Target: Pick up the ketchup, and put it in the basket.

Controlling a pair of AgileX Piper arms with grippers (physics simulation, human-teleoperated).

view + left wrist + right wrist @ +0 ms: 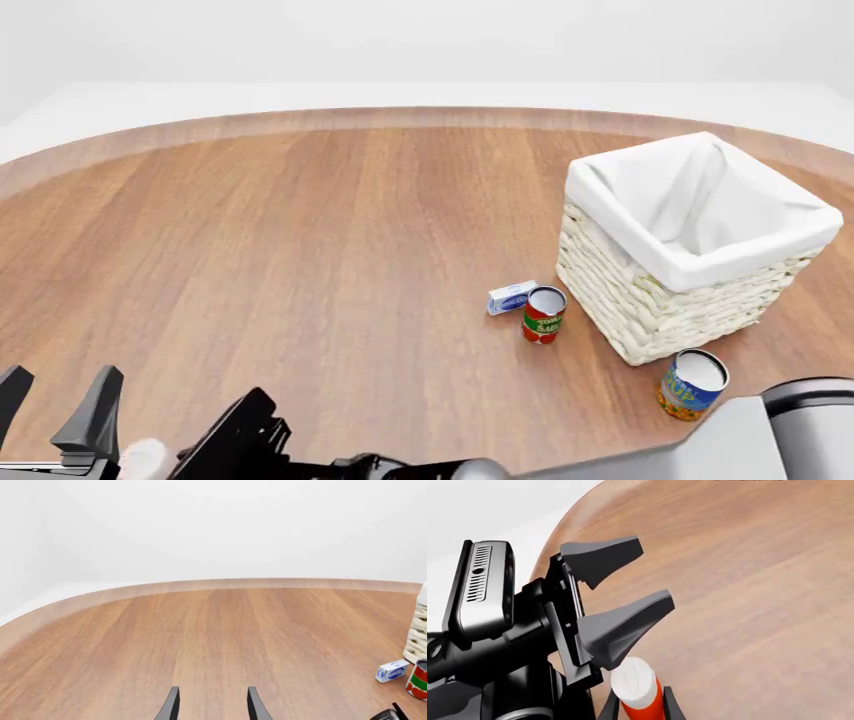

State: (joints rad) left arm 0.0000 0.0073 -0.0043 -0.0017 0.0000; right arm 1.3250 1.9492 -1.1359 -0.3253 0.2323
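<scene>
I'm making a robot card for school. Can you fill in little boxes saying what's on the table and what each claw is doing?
Ketchup: near edge of the table, between the right claw's fingers, not in the basket yet
Right claw: open around the ketchup, not closed on it yet
Left claw: open, holding nothing
Basket: upright, on the table's right side
Red-and-green can: standing just left of the basket
Small blue-and-white box: beside that can
Orange-and-blue can: in front of the basket

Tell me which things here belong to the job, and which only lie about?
Belong to the job:
ketchup bottle, between the right claw fingers
wicker basket

Only lying about:
red-and-green can
small blue-white box
orange-blue can
</scene>
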